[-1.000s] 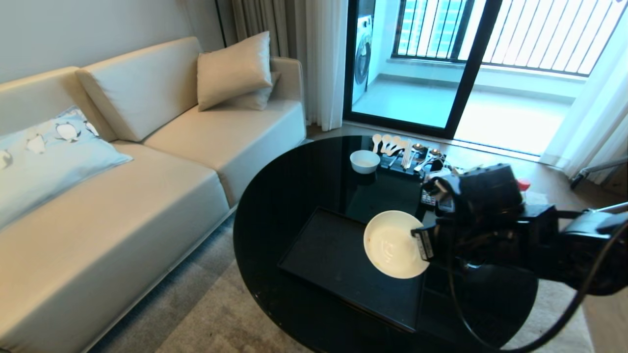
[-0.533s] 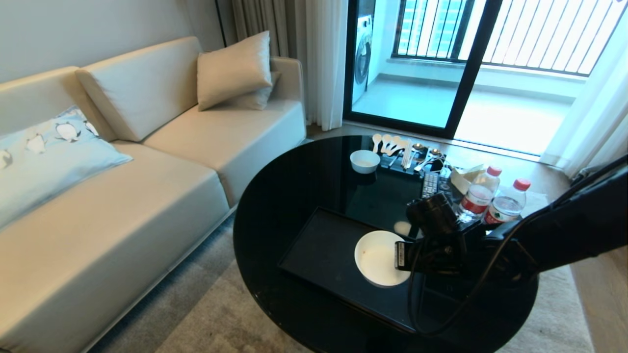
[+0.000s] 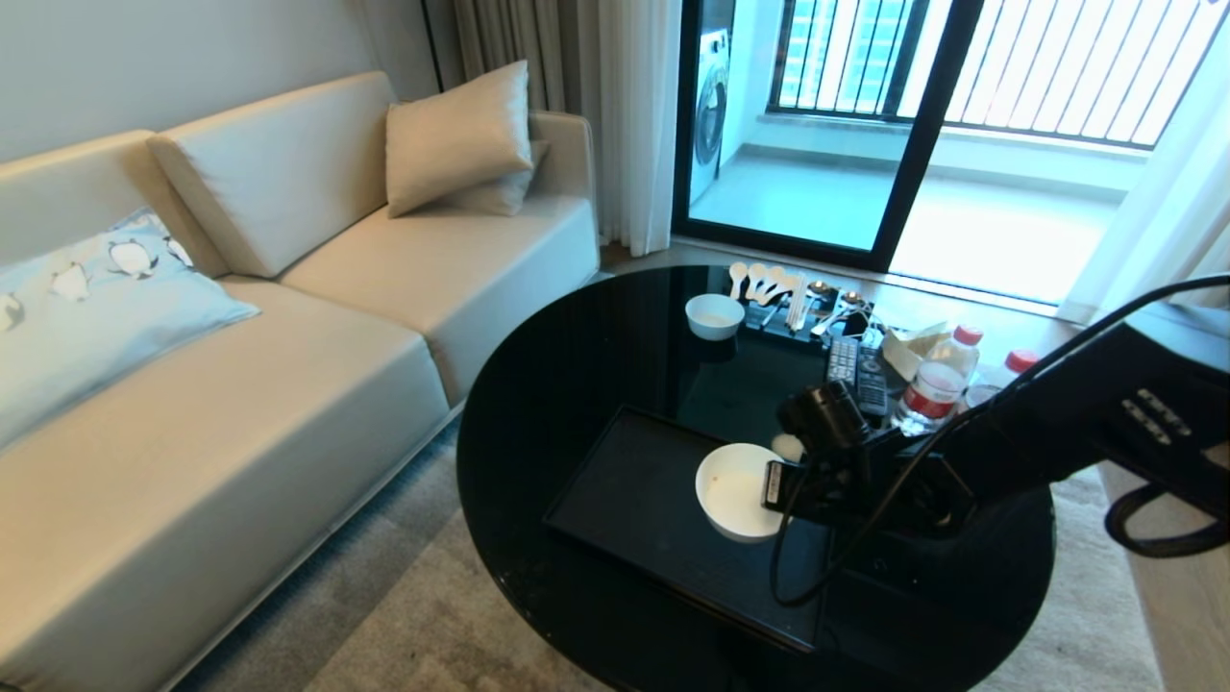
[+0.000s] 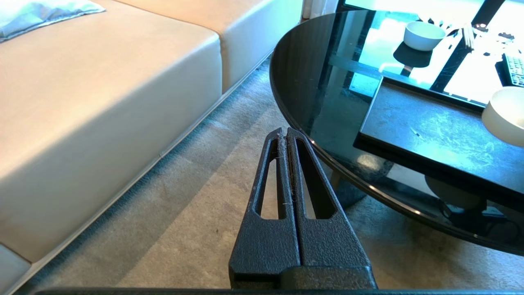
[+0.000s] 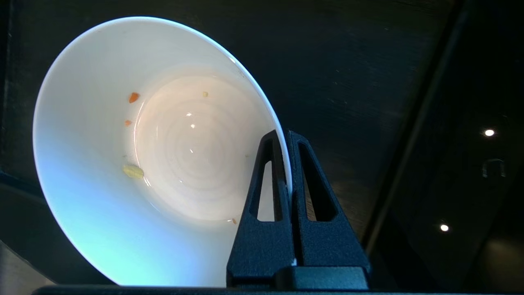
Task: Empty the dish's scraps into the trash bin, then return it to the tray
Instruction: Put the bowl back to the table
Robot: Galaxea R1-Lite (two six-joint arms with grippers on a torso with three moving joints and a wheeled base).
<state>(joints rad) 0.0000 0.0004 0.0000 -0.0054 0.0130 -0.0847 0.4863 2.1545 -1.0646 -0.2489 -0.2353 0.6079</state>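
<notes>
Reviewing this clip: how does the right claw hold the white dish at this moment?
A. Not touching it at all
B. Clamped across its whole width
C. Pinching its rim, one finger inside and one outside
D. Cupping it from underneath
C: in the right wrist view the right claw is shut on the rim of the dish, a finger on each side of the wall, above the tray.

No text, brand or number can be read anywhere: the red labels on the two bottles (image 3: 930, 392) at the table's right are too small to make out, and the remote's (image 3: 842, 359) keys show no legible marks.
</notes>
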